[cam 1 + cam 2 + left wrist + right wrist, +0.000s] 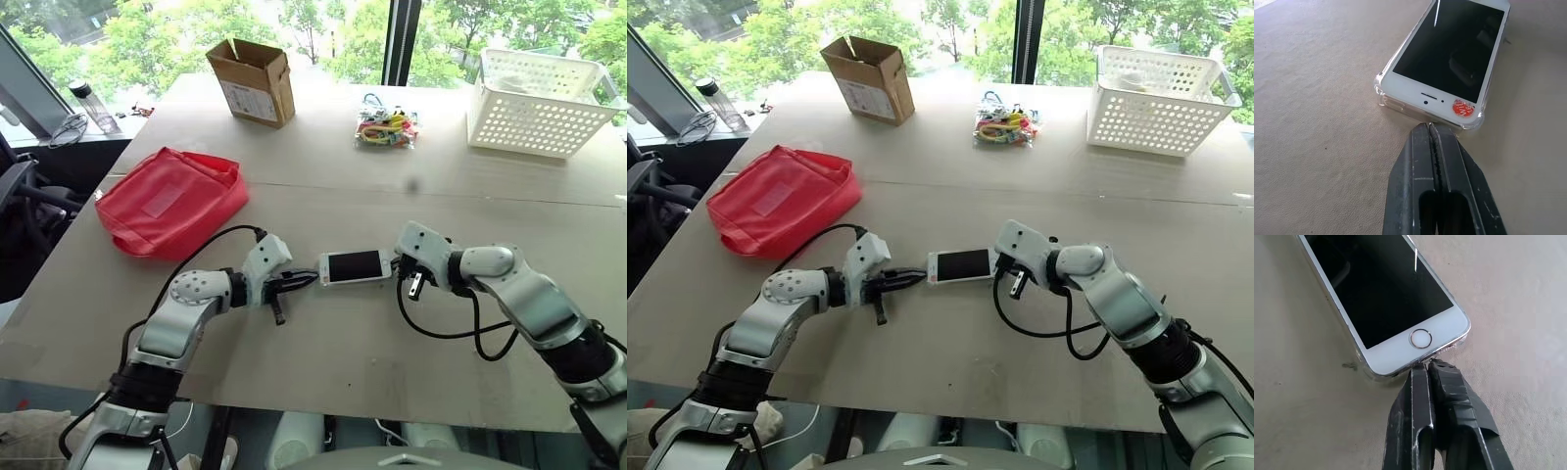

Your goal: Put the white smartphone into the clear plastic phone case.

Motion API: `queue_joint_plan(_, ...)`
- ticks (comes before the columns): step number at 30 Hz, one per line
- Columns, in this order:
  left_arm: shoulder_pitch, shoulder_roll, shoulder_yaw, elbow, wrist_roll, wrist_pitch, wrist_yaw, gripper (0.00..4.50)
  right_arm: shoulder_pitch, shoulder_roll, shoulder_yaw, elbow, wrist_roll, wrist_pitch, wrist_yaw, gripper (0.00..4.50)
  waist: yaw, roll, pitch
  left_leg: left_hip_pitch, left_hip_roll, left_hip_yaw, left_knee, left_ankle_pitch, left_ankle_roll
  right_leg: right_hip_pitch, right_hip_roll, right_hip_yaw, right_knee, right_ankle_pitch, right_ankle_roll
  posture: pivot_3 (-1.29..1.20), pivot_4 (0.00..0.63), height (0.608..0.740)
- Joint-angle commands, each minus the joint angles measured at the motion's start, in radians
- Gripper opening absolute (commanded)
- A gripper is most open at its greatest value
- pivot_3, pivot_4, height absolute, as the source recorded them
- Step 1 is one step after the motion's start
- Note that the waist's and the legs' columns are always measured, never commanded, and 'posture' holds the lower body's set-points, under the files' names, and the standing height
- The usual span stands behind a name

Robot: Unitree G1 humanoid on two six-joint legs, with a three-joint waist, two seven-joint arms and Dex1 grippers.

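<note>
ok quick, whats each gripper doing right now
left gripper: jaws closed, holding nothing, tips at the top end of the white smartphone
right gripper: jaws closed, holding nothing, tips at its home-button end

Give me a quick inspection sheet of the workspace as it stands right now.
Surface: tan table, two boards joined by a seam.
Job's things: white smartphone lies screen up in the clear plastic phone case, its rim around the phone's corners.
Clutter: red pouch, open cardboard box, white basket, bundle of coloured cords.
Grippers: left hand shut, tips at one phone end; right hand shut, tips at the home-button end.
Cables: black cables loop from both wrists.
Surroundings: windows with trees, bottle on the ledge.
</note>
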Motion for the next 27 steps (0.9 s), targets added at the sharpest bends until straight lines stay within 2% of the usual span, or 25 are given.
queue_joint_plan(1,0.024,-0.003,-0.014,-0.016,0.006,0.014,0.001,0.02,-0.014,0.042,0.053,-0.031,0.012,-0.054,0.032,0.00,-0.004,0.000,0.000,0.000,0.000,0.000,0.000,0.000,0.000,0.000,0.000,0.000,0.000,0.000,0.000,0.00,0.150,0.740)
queue_joint_plan(5,0.032,0.009,0.047,-0.044,-0.030,0.046,0.011,0.02,0.015,0.021,0.017,-0.046,0.006,-0.045,0.023,0.00,-0.008,0.000,0.000,0.001,0.000,0.000,0.000,0.000,-0.001,0.000,0.000,0.001,0.002,0.000,0.000,0.00,0.150,0.740)
queue_joint_plan(7,0.042,0.025,0.135,-0.076,-0.115,0.083,-0.008,0.02,0.050,-0.020,-0.084,-0.066,0.037,-0.020,0.026,0.00,-0.008,0.000,0.000,0.001,0.000,0.000,0.000,0.001,-0.001,0.000,0.000,0.001,0.002,0.000,0.000,0.00,0.150,0.740)
queue_joint_plan(9,0.046,0.034,0.188,-0.119,-0.188,0.130,-0.019,0.02,0.068,-0.013,-0.198,-0.081,0.100,0.023,0.023,0.00,-0.006,-0.001,0.001,0.000,0.000,0.000,0.000,0.000,-0.001,-0.001,0.000,0.001,0.002,0.000,0.000,0.00,0.150,0.740)
queue_joint_plan(11,0.040,0.030,0.200,-0.174,-0.251,0.200,-0.014,0.02,0.073,0.001,-0.276,-0.096,0.166,0.034,0.033,0.00,-0.005,-0.002,0.002,-0.001,0.000,-0.001,0.000,0.000,-0.001,-0.001,0.000,0.000,0.001,0.000,0.000,0.00,0.150,0.740)
queue_joint_plan(13,0.023,0.009,0.172,-0.192,-0.255,0.230,0.009,0.02,0.065,0.017,-0.302,-0.091,0.195,0.040,0.027,0.00,-0.003,-0.002,0.001,-0.001,0.000,-0.001,0.000,0.000,-0.001,0.000,-0.001,0.000,0.000,0.000,0.000,0.00,0.150,0.740)
queue_joint_plan(20,-0.054,-0.091,0.035,-0.059,-0.146,0.204,0.075,0.02,-0.011,0.088,-0.243,-0.001,0.202,0.011,0.008,0.00,-0.007,-0.002,0.001,0.000,0.000,0.000,0.000,0.001,-0.001,-0.001,0.001,0.001,0.002,0.000,0.000,0.00,0.150,0.740)
queue_joint_plan(24,-0.068,-0.097,-0.018,0.022,-0.082,0.176,0.072,0.02,-0.051,0.093,-0.175,0.066,0.195,-0.001,0.037,0.00,-0.005,-0.002,0.001,0.000,0.000,0.000,0.000,0.001,-0.001,-0.001,0.002,0.001,0.002,0.000,0.000,0.00,0.150,0.740)
queue_joint_plan(27,-0.070,-0.092,-0.033,0.054,-0.055,0.160,0.070,0.02,-0.077,0.066,-0.078,0.141,0.148,-0.007,0.067,0.00,-0.004,-0.002,0.000,0.000,0.000,0.000,0.001,0.001,-0.001,0.000,0.002,0.002,0.003,0.000,0.000,0.00,0.150,0.740)
